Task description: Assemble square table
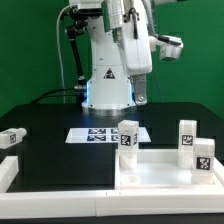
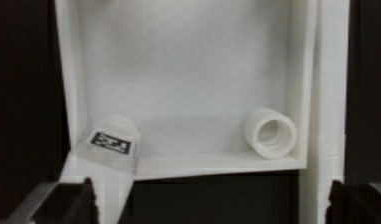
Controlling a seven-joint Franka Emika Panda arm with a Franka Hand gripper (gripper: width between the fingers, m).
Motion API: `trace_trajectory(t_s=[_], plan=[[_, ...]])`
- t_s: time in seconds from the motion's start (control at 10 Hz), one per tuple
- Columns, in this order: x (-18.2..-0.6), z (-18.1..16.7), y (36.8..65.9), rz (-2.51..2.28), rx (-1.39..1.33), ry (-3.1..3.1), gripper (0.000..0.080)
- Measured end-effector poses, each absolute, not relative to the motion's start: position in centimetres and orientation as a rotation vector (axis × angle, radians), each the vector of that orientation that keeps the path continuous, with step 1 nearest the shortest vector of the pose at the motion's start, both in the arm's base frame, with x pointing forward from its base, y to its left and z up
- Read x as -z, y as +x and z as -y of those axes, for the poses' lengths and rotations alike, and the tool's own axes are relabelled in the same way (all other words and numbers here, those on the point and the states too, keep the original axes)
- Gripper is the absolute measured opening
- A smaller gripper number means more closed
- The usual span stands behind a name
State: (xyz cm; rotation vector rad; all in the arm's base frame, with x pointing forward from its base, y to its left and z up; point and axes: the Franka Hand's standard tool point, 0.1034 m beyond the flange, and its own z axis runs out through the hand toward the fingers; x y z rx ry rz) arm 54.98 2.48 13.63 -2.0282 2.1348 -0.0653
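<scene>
Square table (image 1: 150,160) parts sit in the lower right of the exterior view: the large white slab lies flat on the dark surface (image 1: 50,125) with its raised rim up, and short white leg blocks stand in its corners, one tagged block (image 1: 127,136) at the slab's far edge near the frame's centre, two more (image 1: 187,137) (image 1: 203,157) toward the right edge. Another leg (image 1: 11,137) lies apart at the left edge of the frame, beside a long white border bar (image 1: 8,172). Just behind the slab, at mid-frame, the marker board (image 1: 95,134) lies flat. Through the wrist view the slab's inside fills the frame, with a round screw boss (image 2: 265,132) in one corner and a tagged leg block (image 2: 110,148) at the rim. The pincer (image 1: 137,93) hangs above and behind the slab, its jaws wide and holding nothing; its dark fingertips (image 2: 66,200) show at the lower corners of the wrist frame. Three legs look fitted already, so the work seems to be at a late step, lining up over the slab or a leg. The next move likely calls for coming down squarely over a part, jaws straddling it, before closing.
</scene>
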Motion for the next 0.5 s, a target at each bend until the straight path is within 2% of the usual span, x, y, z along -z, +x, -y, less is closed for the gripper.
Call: trace_trajectory(t_s=[0.3, 0.5], plan=[[-13.6, -2.4, 54.9, -1.9, 0.097, -2.26, 0.0648], [-12.8, -0.1, 53.8, -1.599, 0.15, -2.508, 0.0648]])
